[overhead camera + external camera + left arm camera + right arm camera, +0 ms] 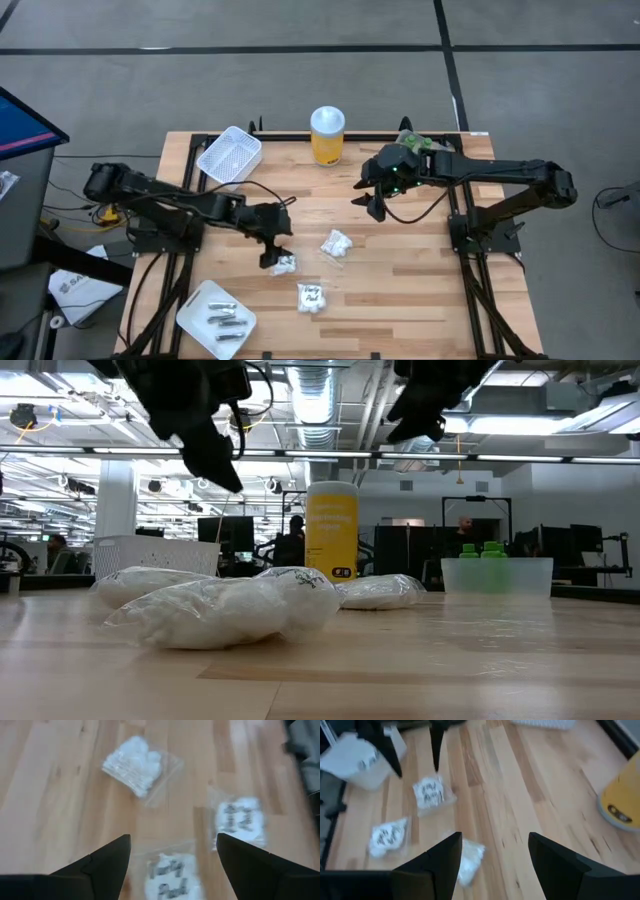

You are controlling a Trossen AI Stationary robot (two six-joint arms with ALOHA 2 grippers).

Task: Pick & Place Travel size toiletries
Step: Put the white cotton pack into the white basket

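Note:
Three white packets, two with dark print, lie flat on the table: one [283, 265] under my left gripper [272, 252], one [337, 244] to its right and one [313, 297] nearer the near edge. My left gripper [173, 837] is open and hovers above the first packet [172, 875], its fingers either side of it, not touching. My right gripper [368, 198] is open too and hangs in the air near the table's middle, beyond the rightmost packet [467, 857]. Slim silvery tubes [225, 317] lie in a white tray [192, 310]. Green round pieces [490, 550] sit in a clear tub [495, 575].
A tall yellow jar with a white lid [327, 135] stands at the far edge. A white mesh tray [229, 155] sits at the far left. The clear tub [415, 140] is behind my right arm. Bare wood lies to the right of the packets.

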